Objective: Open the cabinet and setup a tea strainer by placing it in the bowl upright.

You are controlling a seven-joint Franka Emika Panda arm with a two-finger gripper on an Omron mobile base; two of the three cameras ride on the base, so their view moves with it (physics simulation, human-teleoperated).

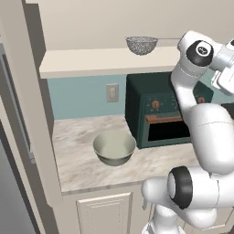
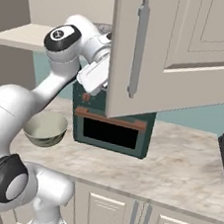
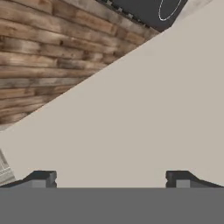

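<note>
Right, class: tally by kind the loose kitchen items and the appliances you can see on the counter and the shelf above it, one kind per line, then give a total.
Tea strainer, on the shelf: 1
Bowl, on the counter: 1
Green toaster oven, on the counter: 1
Total: 3

One tea strainer (image 1: 141, 45), one bowl (image 1: 114, 147), one green toaster oven (image 1: 157, 109), one open cabinet door (image 2: 141, 53), one wall outlet (image 1: 112, 93)
</note>
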